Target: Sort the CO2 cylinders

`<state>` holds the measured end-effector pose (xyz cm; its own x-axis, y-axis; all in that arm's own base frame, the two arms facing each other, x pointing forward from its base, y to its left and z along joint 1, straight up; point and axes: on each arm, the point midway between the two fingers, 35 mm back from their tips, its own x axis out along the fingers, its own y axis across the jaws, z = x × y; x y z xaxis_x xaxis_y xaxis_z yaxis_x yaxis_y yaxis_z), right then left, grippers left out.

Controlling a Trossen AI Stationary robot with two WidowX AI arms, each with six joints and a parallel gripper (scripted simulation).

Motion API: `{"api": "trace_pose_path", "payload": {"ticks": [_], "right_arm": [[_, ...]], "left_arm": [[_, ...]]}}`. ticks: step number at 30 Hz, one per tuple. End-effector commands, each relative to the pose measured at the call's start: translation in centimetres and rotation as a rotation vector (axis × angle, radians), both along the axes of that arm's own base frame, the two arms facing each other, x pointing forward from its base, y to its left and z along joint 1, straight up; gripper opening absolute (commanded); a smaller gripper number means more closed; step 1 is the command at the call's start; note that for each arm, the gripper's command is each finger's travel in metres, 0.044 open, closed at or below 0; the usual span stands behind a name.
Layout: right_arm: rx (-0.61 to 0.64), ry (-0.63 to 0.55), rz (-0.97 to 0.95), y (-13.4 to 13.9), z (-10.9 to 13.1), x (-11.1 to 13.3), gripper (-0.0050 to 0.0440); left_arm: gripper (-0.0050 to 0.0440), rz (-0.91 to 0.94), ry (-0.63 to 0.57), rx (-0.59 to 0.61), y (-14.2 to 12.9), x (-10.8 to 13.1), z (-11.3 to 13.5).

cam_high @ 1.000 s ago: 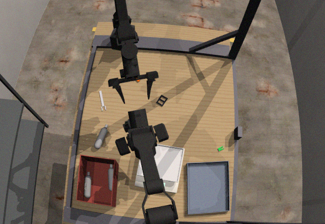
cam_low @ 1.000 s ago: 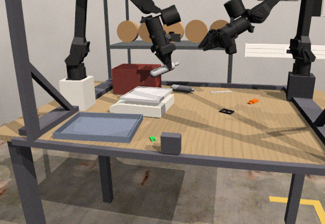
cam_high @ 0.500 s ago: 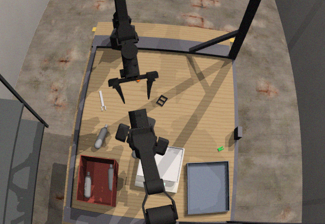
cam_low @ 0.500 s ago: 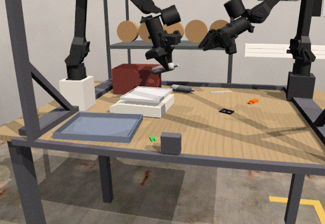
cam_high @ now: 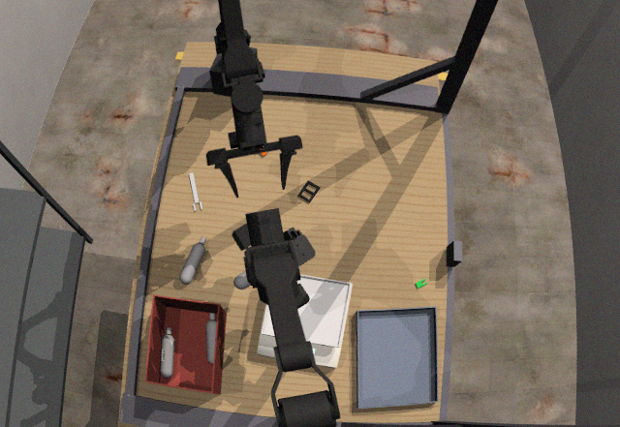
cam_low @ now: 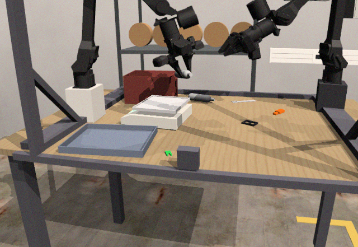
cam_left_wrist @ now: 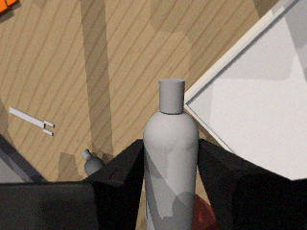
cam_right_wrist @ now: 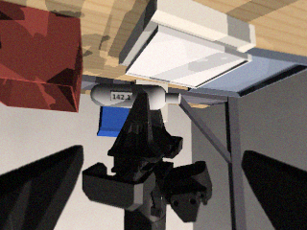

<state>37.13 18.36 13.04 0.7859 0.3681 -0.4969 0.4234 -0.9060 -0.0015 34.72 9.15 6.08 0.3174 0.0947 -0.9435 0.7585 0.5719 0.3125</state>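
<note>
Left end effector (cam_low: 183,71) (cam_left_wrist: 171,155) (cam_right_wrist: 140,98) grips a smooth gray cylinder (cam_low: 185,74) (cam_left_wrist: 171,168) (cam_right_wrist: 106,96) labelled "142.1", narrow-necked.

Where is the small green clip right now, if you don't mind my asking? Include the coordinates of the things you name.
In the top view, the green clip (cam_high: 420,284) (cam_low: 168,153) lies on the table's right side, just above the blue tray (cam_high: 396,406) (cam_low: 100,152).

Visible objects, by kind: four cylinders (cam_high: 193,262) (cam_low: 199,97) (cam_left_wrist: 171,139) (cam_right_wrist: 103,96); one scale (cam_high: 325,307) (cam_low: 152,121) (cam_left_wrist: 254,105) (cam_right_wrist: 182,57); one red bin (cam_high: 222,352) (cam_low: 137,88) (cam_left_wrist: 203,216) (cam_right_wrist: 38,48); one blue-grey tray (cam_high: 357,362) (cam_low: 100,152) (cam_right_wrist: 269,72); one fork-ended tool (cam_high: 194,190) (cam_low: 244,101) (cam_left_wrist: 29,118); one black slotted piece (cam_high: 308,192) (cam_low: 249,122); one orange piece (cam_high: 263,153) (cam_low: 278,111) (cam_left_wrist: 7,6); one green piece (cam_high: 420,284) (cam_low: 168,153). Two robot arms (cam_high: 288,317) (cam_low: 88,15) (cam_right_wrist: 144,177) and five round brown ends (cam_low: 216,34) complete the count.
</note>
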Motion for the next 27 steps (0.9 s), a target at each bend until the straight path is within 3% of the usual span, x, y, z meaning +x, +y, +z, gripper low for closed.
{"api": "trace_pose_path", "payload": {"ticks": [1,11,27], "right_arm": [[0.008,-0.018,0.001,0.12,0.76,0.13,0.0440],[0.008,-0.018,0.001,0.12,0.76,0.13,0.0440],[0.002,-0.010,0.002,0.17,0.33,0.22,0.0440]], "left_arm": [[-0.0050,-0.185,-0.016,0.072,-0.01,0.19,0.97],[-0.0050,-0.353,0.000,0.132,0.02,0.24,0.93],[-0.0050,-0.350,0.003,0.130,0.06,0.39,0.85]]}}
